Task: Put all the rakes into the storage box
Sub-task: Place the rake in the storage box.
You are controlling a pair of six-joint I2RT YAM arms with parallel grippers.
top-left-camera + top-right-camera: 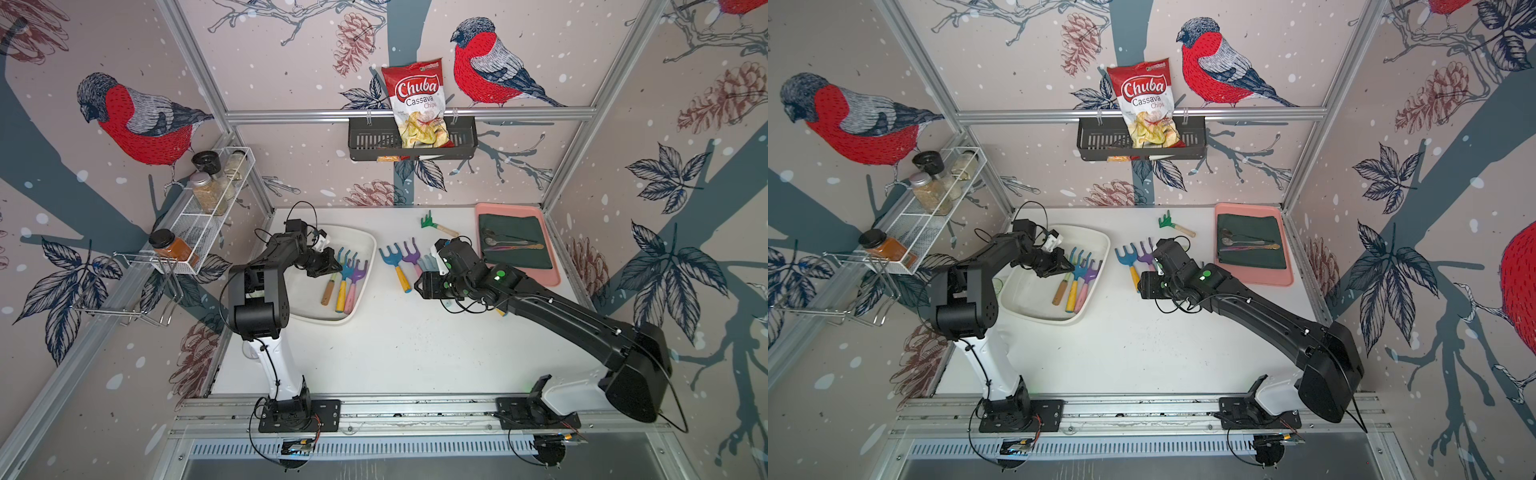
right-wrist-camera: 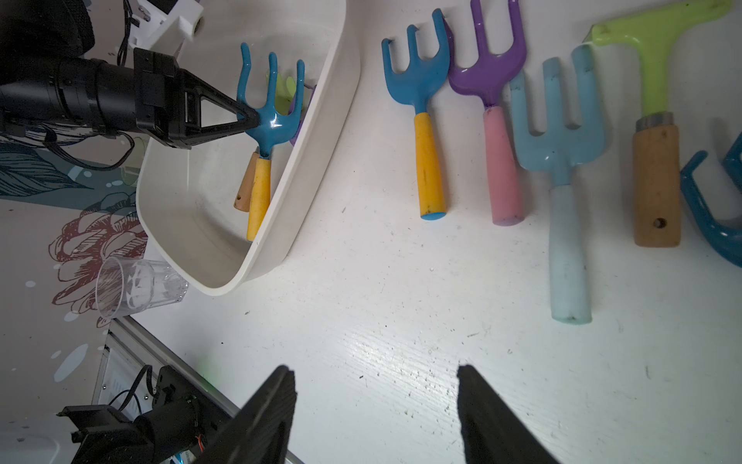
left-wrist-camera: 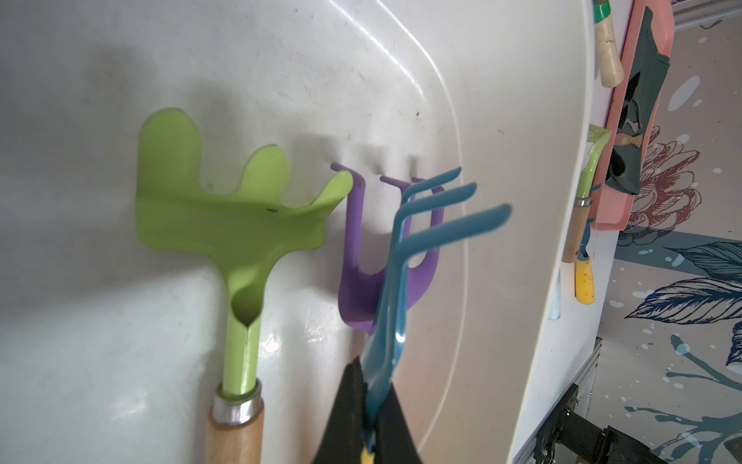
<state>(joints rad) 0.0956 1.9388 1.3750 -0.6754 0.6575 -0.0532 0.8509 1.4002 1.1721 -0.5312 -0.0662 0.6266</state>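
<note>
The white storage box (image 1: pixel 309 305) sits at the table's left in both top views (image 1: pixel 1034 313). My left gripper (image 1: pixel 331 266) is shut on the neck of a blue rake with a yellow handle (image 1: pixel 344 274), holding it inside the box; the wrist view shows the black jaws pinching it (image 3: pixel 371 381). Beside it in the box lie a green rake (image 3: pixel 225 217) and a purple rake (image 3: pixel 353 281). My right gripper (image 2: pixel 373 373) is open and empty over bare table, beside a row of rakes: blue (image 2: pixel 421 100), purple (image 2: pixel 490 80), light blue (image 2: pixel 562 160) and green (image 2: pixel 654 120).
A dark green rake (image 1: pixel 436 225) lies at the back of the table. The pink tray (image 1: pixel 550 276) with a green cloth and spoons sits at the right. A clear cup (image 2: pixel 136 285) lies by the box's near corner. A black basket (image 1: pixel 365 143) hangs on the back wall.
</note>
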